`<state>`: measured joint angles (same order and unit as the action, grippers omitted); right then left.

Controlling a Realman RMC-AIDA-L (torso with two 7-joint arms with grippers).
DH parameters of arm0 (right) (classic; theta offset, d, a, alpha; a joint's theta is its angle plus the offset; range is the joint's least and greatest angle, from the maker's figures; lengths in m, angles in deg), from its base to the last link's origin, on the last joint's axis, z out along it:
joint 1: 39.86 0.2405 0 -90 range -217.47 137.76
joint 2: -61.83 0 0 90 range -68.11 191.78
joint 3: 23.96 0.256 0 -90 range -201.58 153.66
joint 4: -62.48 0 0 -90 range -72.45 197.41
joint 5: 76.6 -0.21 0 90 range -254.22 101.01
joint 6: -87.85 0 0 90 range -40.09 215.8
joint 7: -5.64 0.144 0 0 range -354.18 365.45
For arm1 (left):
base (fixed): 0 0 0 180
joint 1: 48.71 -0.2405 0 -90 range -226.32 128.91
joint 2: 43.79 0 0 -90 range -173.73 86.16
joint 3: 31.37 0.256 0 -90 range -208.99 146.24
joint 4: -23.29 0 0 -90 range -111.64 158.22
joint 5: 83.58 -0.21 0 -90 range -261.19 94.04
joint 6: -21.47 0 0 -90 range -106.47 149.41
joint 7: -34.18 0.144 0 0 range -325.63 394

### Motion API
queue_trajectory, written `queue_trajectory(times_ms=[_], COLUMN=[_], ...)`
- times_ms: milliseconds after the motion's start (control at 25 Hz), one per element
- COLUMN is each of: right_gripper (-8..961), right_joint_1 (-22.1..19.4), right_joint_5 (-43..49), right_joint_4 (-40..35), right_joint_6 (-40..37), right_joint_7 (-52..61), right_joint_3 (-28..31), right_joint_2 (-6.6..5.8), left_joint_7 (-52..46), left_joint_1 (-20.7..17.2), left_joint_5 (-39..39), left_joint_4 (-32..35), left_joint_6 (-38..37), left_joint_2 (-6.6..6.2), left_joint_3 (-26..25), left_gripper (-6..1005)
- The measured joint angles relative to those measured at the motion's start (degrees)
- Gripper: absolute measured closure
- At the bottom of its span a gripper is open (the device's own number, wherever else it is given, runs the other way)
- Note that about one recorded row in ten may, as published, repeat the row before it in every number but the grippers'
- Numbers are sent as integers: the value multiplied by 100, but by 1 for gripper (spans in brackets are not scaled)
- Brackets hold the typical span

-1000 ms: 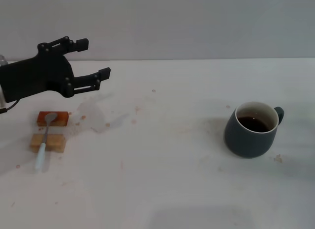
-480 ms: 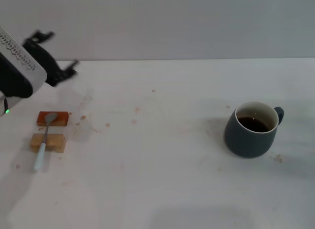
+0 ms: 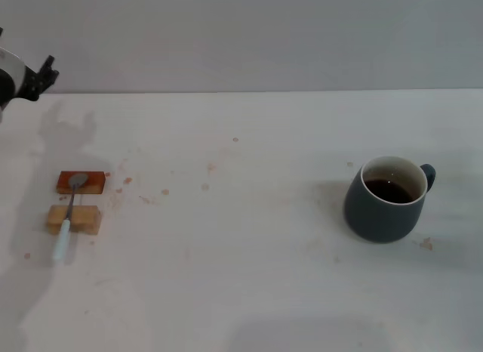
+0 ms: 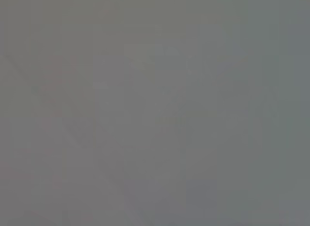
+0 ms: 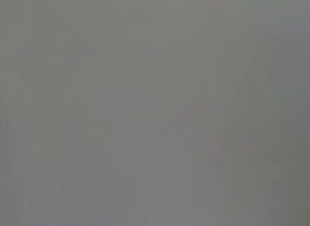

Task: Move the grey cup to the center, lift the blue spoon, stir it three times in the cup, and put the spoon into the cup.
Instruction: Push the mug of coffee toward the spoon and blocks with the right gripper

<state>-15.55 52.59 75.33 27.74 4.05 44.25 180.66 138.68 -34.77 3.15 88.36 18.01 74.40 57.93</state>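
Where the white table [image 3: 249, 291] spreads across the head view, the grey cup [image 3: 385, 201] is seen upright at about three o'clock from the middle of the surface, well toward the right side. Dark brown liquid is held inside its cream-white interior, and its small loop handle [image 3: 428, 174] is turned toward two o'clock. The blue spoon [image 3: 68, 216] is found far off at nine o'clock, well apart from the cup. Its grey metal bowl is rested on an orange wooden block [image 3: 81, 183], its shaft is carried across a tan wooden block [image 3: 73, 219] just nearer the robot, and its pale blue handle tip is laid on the table toward six o'clock. Small reddish-brown specks are scattered over the tabletop between the blocks and the centre. At roughly ten o'clock, at the far left edge, only a sliver of the left gripper [image 3: 30, 78] is shown, raised above the table's back edge; it is spread open. Only a flat grey field is given by each wrist view.
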Motion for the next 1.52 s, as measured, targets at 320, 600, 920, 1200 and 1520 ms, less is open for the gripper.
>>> queue_trajectory(times_ms=[320, 600, 920, 1200, 1520], right_gripper=[670, 703, 766, 889, 890], right_joint_1=[25, -42, -379, -632, -655], right_joint_5=[17, 17, -14, -20, -25], right_joint_4=[-2, 9, 468, 775, 800], right_joint_6=[11, 39, 209, 297, 408], right_joint_7=[0, 12, 44, 234, 495], right_joint_3=[-34, -116, -671, -1237, -1722], right_joint_2=[16, 79, 97, 97, 84], left_joint_7=[-877, -1598, -1493, 74, 683], left_joint_1=[79, 214, 428, 445, 358], left_joint_5=[49, 788, 1282, 3116, 3669], left_joint_4=[-72, -84, -366, -725, -701], left_joint_6=[72, 1018, 1658, 2875, 3044], left_joint_2=[-9, -7, 8, 22, 48], left_joint_3=[-379, -1402, -2067, -2747, -2749], left_gripper=[266, 369, 369, 369, 369])
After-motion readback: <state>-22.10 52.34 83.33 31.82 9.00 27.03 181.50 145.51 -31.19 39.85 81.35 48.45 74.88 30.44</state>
